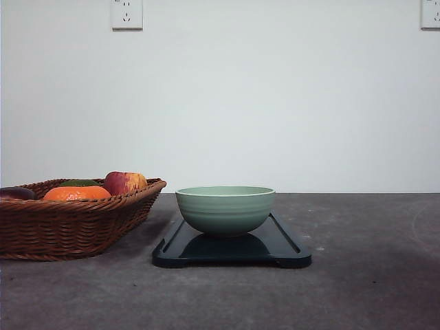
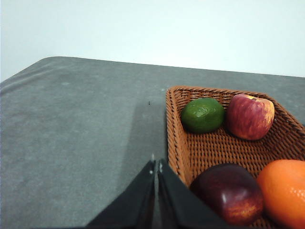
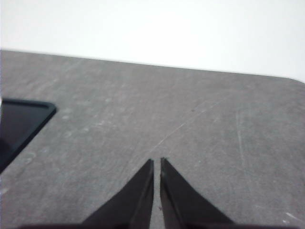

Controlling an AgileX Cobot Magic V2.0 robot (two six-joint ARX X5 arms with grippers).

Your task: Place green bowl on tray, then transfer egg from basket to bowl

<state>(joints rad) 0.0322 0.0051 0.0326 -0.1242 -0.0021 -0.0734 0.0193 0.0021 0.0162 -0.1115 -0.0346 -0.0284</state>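
Observation:
The green bowl (image 1: 225, 208) stands upright on the dark tray (image 1: 282, 242) in the middle of the table. To its left sits the wicker basket (image 1: 69, 223); the egg is hidden from every view. The left wrist view looks into the basket (image 2: 214, 148), with my left gripper (image 2: 156, 167) shut and empty just outside the basket's rim. My right gripper (image 3: 156, 163) is shut and empty over bare table, with a corner of the tray (image 3: 21, 121) off to one side.
The basket holds a red-yellow apple (image 1: 124, 182), an orange (image 1: 76, 193), a green fruit (image 2: 203, 115) and a dark red fruit (image 2: 228, 192). A grey table (image 1: 371, 275) meets a white wall behind, with open room right of the tray.

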